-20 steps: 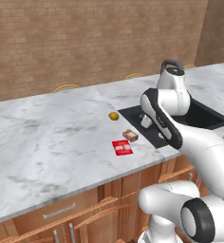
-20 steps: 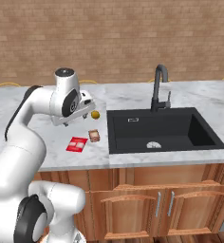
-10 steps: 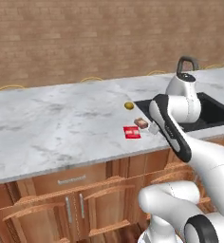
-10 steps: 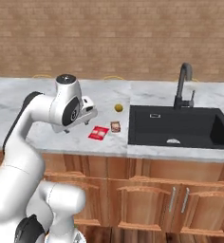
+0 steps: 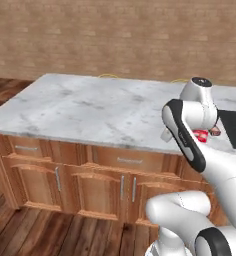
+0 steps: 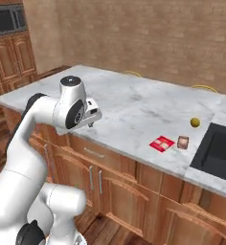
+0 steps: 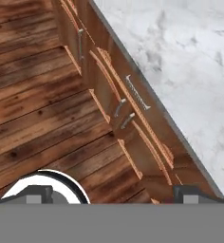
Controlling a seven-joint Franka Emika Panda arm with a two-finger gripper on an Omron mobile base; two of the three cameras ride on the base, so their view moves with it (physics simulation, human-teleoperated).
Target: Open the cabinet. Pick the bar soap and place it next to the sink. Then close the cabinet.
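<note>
Fingers [image 7: 113, 192] spread wide, empty, over counter edge; bar soap [image 6: 162, 143] on marble nr sink [image 6: 219, 152].

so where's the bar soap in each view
Left base view: bar soap at the right, a red sliver behind the arm, on the marble counter.
Right base view: bar soap right of centre, near the counter's front edge, left of the sink.
Hand view: not in it.
Shared landmark: the marble counter.
</note>
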